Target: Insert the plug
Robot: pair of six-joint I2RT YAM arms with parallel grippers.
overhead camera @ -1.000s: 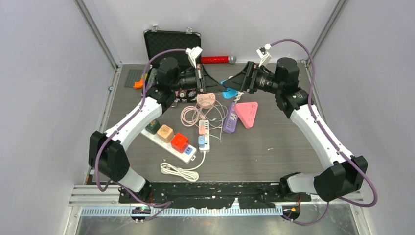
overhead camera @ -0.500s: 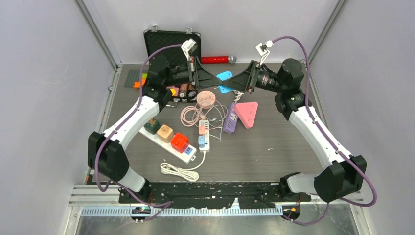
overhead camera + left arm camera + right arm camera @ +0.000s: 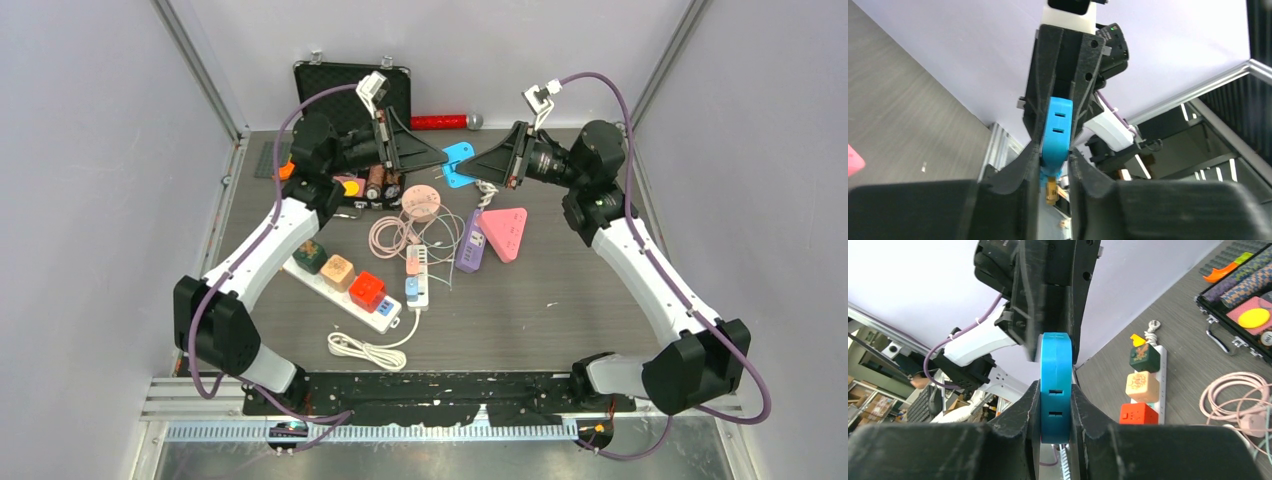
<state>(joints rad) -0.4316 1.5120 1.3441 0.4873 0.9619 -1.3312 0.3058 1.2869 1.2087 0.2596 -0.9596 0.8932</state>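
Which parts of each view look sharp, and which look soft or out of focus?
Top external view: even light, faint shadows, sharp across the dark grey tabletop. Left wrist view: the bright blue plastic plug adapter is crisp, the black fingers of the left pincer blur. Right wrist view: that adapter is crisp, the black fingers of the right pincer soft.

Top external: high above and behind the arm bases, looking down on the whole table (image 3: pixel 560 300) from afar.
Left wrist: close along the left pincer (image 3: pixel 1054 162), facing the right pincer (image 3: pixel 1055 137) head-on.
Right wrist: close along the right pincer, facing the left one.
Shared: all three show the blue plug (image 3: pixel 458 158); top and right wrist share the power strip (image 3: pixel 1162 390).
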